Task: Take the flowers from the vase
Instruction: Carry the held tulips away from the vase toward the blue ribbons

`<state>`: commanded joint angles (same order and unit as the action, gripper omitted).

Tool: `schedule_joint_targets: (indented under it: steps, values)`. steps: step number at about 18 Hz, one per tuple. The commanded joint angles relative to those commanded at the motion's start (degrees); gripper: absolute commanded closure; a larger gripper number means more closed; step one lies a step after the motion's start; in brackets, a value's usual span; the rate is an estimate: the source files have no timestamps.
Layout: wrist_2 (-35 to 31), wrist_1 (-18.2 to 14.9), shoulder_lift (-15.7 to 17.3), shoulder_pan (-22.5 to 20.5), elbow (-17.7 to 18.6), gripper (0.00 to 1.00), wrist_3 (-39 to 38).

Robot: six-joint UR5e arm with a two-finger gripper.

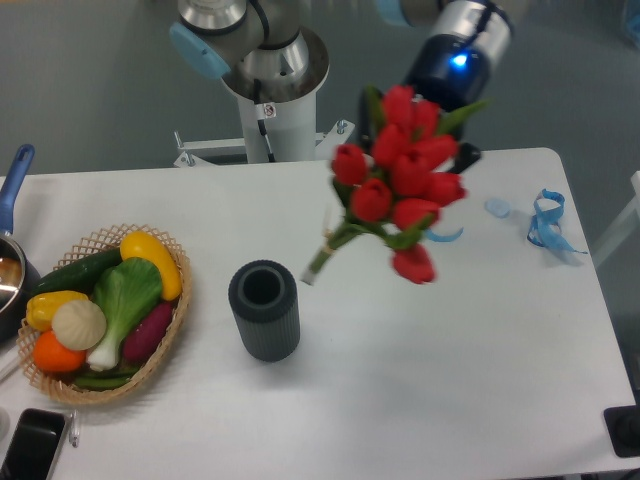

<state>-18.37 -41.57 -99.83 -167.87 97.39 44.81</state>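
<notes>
From my remote seat I log one white counter carrying the following. One vase, dark grey, ribbed, upright, its round mouth showing nothing inside. One wicker basket at the left, holding vegetables: one yellow pepper at the top, one second yellow piece at the left, one green leafy stalk in the middle, one pale onion-like bulb, one orange piece, one purple piece, and dark green cucumber-like pieces along the rim whose number I cannot settle. One pot with a blue handle at the far left edge, cut off by the frame; what it holds I cannot tell. One blue ribbon near the right edge, with a small pale blue scrap just beside it. One dark phone at the lower left corner. The flowers, one bunch of about nine red tulip buds, hang in the air, out of the vase and to its upper right, stems tilted down to the left. The end effector sits behind the blooms and is mostly hidden; it is clenched on the bunch.
</notes>
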Motion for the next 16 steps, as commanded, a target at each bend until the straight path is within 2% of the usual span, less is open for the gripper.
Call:
schedule_joint_targets:
  steps: [5, 16]
  values:
    - [-0.3, 0.0, -5.3, -2.1, -4.1, 0.56, 3.3]
    - [-6.6, 0.1, -6.1, -2.6, -4.0, 0.56, 6.2]
